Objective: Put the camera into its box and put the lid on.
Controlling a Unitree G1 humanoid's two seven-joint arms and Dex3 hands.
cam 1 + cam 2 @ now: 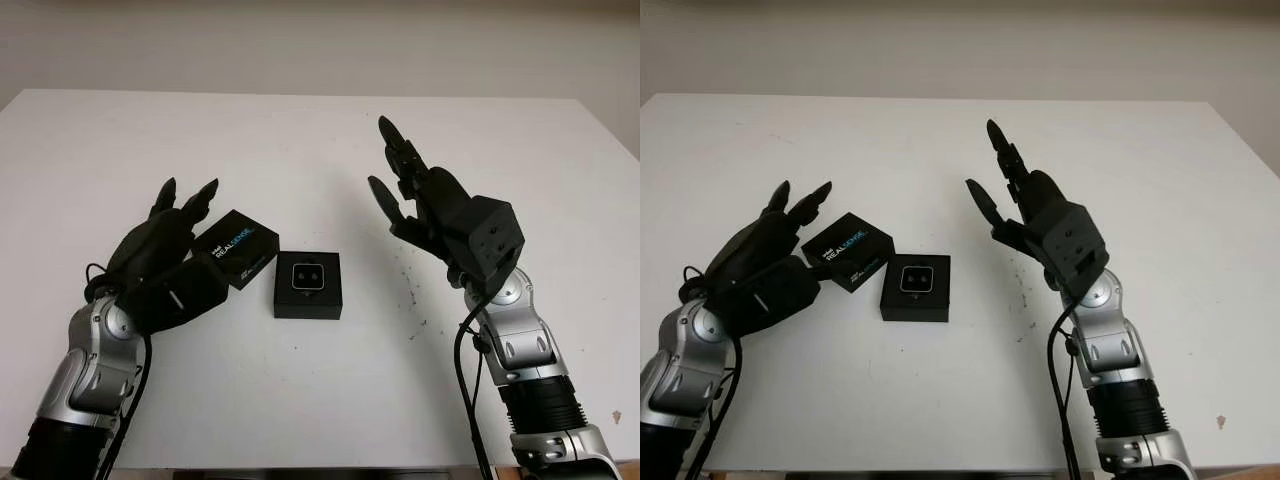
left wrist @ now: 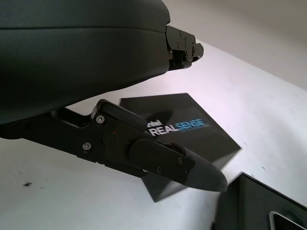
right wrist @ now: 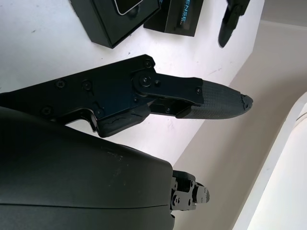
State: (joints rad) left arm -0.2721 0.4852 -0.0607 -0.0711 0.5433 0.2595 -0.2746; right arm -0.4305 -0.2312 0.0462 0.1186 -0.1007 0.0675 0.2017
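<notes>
Nearest the robot, the two arms rise from the table's [image 1: 320, 400] front edge. The left hand [image 1: 165, 250] is at the left of the white top, pointing level, open and holding nothing; its fingertips [image 1: 205, 190] reach over the near-left corner of the lid [image 1: 237, 246]. From the head views I cannot tell whether they touch the lid or only hover above it; the left wrist view shows a finger [image 2: 158, 160] crossing in front of the lid with bare table under it.

Just right of that hand, near the table's middle, sits the box [image 1: 308, 285], a square black tray lying flat. The camera [image 1: 307, 276] lies inside it, a small pale-rimmed body with two dark lenses facing up. The box is uncovered.

The lid lies flat on the table, touching or just beside the box's far-left corner, turned at an angle to it, its printed top facing up.

The right hand [image 1: 415, 195] is raised above the table well to the right of the box, open and empty, its fingers pointing up and away.
</notes>
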